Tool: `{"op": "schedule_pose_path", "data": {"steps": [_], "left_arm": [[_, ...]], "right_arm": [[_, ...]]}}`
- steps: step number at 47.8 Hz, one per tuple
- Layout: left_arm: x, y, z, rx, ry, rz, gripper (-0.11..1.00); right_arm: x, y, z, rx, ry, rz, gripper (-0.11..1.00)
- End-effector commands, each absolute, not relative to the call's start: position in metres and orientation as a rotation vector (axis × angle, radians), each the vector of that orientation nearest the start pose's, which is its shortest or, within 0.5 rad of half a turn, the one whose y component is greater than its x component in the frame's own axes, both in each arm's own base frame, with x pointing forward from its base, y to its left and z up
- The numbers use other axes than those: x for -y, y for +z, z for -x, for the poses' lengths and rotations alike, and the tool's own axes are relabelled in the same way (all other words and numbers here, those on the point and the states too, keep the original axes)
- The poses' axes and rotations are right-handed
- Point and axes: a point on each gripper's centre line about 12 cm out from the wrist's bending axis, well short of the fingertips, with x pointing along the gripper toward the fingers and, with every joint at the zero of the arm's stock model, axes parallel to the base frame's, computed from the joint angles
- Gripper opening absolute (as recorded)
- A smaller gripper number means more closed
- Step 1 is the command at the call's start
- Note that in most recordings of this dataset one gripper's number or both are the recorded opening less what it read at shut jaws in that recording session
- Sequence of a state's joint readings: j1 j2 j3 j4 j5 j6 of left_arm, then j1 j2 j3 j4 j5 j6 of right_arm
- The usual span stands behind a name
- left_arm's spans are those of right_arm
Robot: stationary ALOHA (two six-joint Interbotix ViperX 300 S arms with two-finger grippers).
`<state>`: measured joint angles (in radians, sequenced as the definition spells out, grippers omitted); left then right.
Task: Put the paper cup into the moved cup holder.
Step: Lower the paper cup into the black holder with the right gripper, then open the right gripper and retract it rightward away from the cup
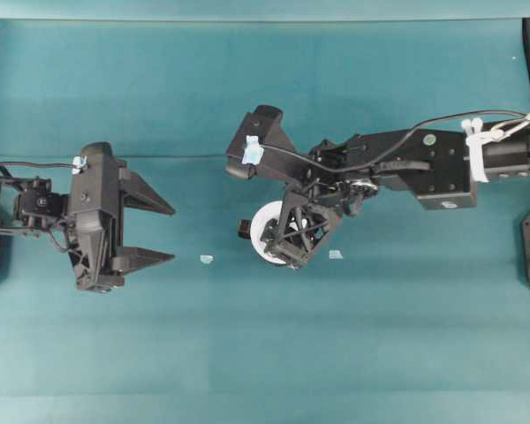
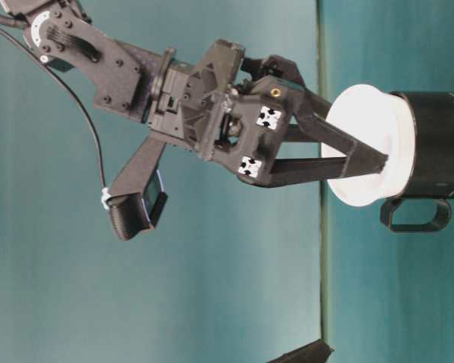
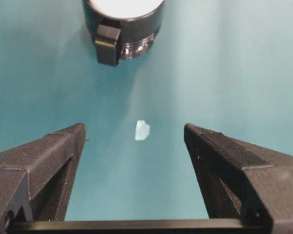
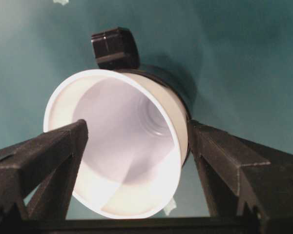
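Cup [image 4: 122, 146] seated in holder [image 2: 435, 144] on the counter [image 1: 247, 353], rim proud of the black wall, mouth up, long axis upright. Right tool [image 4: 136, 146] released, jaws straddling the rim without gripping, probably just after letting go. Left tool [image 1: 146, 231] spread wide, idle, well apart. Holder's handle [image 3: 107, 45] faces left tool.

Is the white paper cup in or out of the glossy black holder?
In: the white paper cup sits nested in the glossy black holder, its rim sticking out above it.

white paper cup [image 4: 132, 146]; glossy black cup holder [image 2: 435, 144]; plain teal table [image 1: 265, 353]; pale tape scraps [image 3: 142, 130].
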<state>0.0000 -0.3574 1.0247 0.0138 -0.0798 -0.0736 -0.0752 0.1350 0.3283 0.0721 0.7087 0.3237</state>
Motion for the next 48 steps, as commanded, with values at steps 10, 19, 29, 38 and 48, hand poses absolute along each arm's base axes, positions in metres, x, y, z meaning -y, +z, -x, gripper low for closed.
{"op": "schedule_pose_path", "data": {"steps": [10,19,29,38,48], "left_arm": [[0.0,0.183,-0.288,-0.567,0.017,0.058,0.84],[0.0,0.183,-0.288,-0.566,0.016,0.059,0.84],[0.0,0.183,-0.288,-0.566,0.017,0.058,0.84],[0.0,0.183,-0.288,-0.566,0.017,0.059,0.84],[0.0,0.183,-0.288,-0.566,0.017,0.059,0.84]], "right_arm": [[0.022,0.195,-0.416,-1.096,-0.226,-0.397,0.88],[0.022,0.206,-0.412,-1.072,-0.222,-0.392,0.88],[0.022,0.223,-0.401,-1.035,-0.219,-0.38,0.88],[0.018,0.239,-0.386,-1.0,-0.203,-0.373,0.88],[0.016,0.266,-0.362,-0.914,-0.188,-0.346,0.88]]}}
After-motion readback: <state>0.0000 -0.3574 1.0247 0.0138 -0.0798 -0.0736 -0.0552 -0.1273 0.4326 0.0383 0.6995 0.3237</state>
